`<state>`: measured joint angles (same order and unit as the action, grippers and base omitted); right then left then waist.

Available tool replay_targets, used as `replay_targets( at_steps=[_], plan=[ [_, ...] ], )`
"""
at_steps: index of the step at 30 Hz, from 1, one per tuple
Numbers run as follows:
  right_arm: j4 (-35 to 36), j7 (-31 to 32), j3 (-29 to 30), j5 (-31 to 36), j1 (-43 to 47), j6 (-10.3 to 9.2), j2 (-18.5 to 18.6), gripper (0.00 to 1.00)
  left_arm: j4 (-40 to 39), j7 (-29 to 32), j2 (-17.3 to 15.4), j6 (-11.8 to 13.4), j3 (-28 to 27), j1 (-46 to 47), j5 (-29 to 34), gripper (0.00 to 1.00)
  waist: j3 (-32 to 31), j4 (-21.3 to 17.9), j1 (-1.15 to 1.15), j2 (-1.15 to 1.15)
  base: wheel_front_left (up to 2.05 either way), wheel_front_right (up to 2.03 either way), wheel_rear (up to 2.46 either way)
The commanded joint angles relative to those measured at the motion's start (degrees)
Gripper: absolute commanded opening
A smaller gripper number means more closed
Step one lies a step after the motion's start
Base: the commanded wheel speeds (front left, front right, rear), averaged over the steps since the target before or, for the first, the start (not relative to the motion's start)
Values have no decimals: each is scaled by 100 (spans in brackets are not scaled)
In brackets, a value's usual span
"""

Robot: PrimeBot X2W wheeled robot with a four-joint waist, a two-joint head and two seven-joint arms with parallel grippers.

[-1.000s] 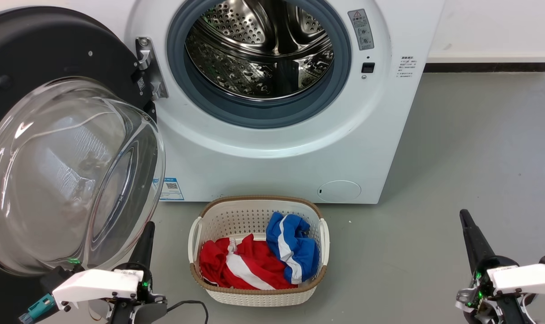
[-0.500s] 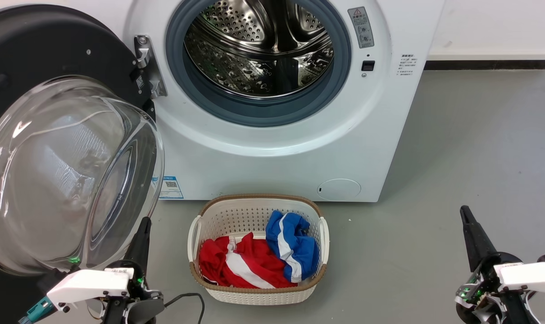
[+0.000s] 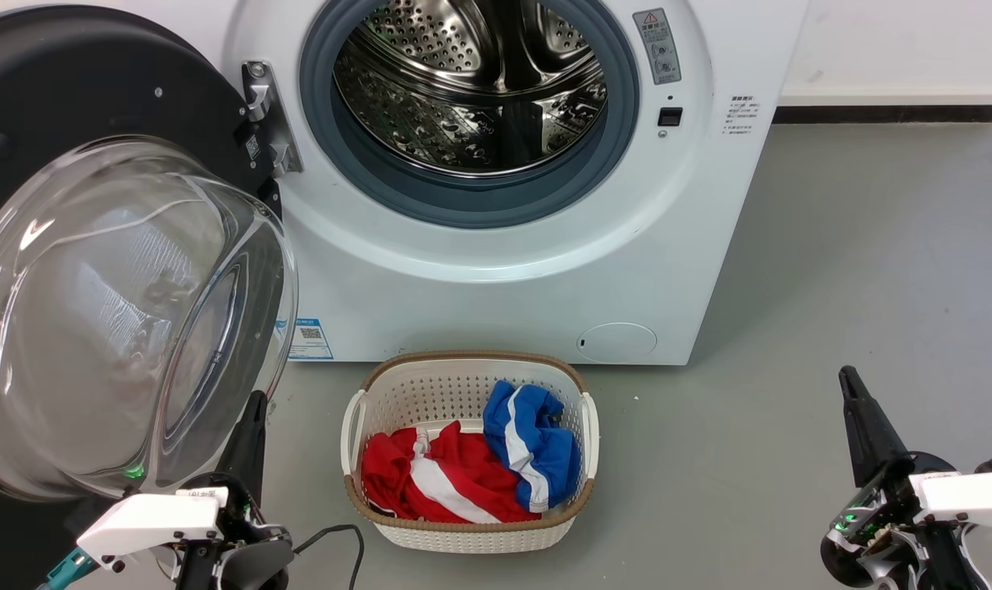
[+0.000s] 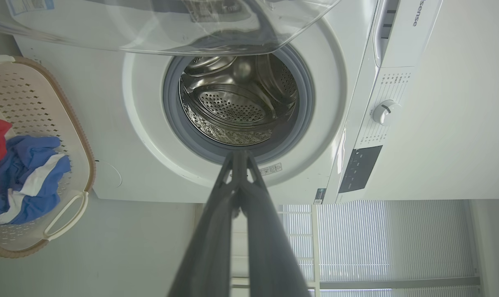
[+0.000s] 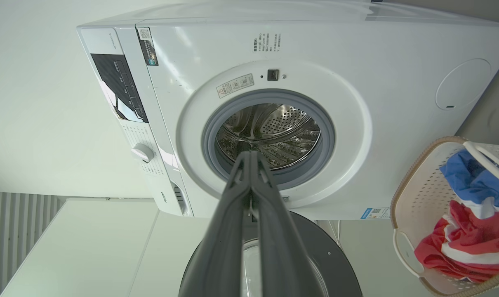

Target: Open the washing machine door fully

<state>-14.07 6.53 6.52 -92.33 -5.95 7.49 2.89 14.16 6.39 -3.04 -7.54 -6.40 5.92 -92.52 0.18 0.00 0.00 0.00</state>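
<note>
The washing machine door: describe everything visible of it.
The washing machine door is a round glossy black frame with a clear bulging glass bowl at its centre. It hangs on a metal hinge at the washing machine's left, swung wide open. The shut left gripper stands beside the bowl, not gripping it.

- The washing machine (image 3: pixel 512 279) stands at the back, before the wall (image 3: pixel 898 41).
- The door (image 3: pixel 78 90) hangs out from the hinge (image 3: pixel 266 123), left of the drum (image 3: pixel 471 82).
- The basket (image 3: pixel 463 537) sits on the floor (image 3: pixel 832 262) just before the machine, with clothes (image 3: pixel 463 479) in it.
- The left gripper (image 3: pixel 256 403) is left of the basket, just beside the door's lower edge.
- The right gripper (image 3: pixel 848 378) is well to the right of the basket.
</note>
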Motion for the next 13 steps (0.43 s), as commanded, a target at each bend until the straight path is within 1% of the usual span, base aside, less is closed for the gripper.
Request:
replay_targets(
  at_steps=[1, 13],
  plan=[
    [-8, 4, 3, -20, -63, 0, -3, 0, -18, 11, 11, -14, -20, 51, -14, 0, 0, 0, 0, 0, 0, 0, 0],
    [-8, 4, 3, -20, -63, 0, -3, 0, -17, 17, 15, -14, -22, 49, -8, 0, 0, 0, 0, 0, 0, 0, 0]
  ],
)
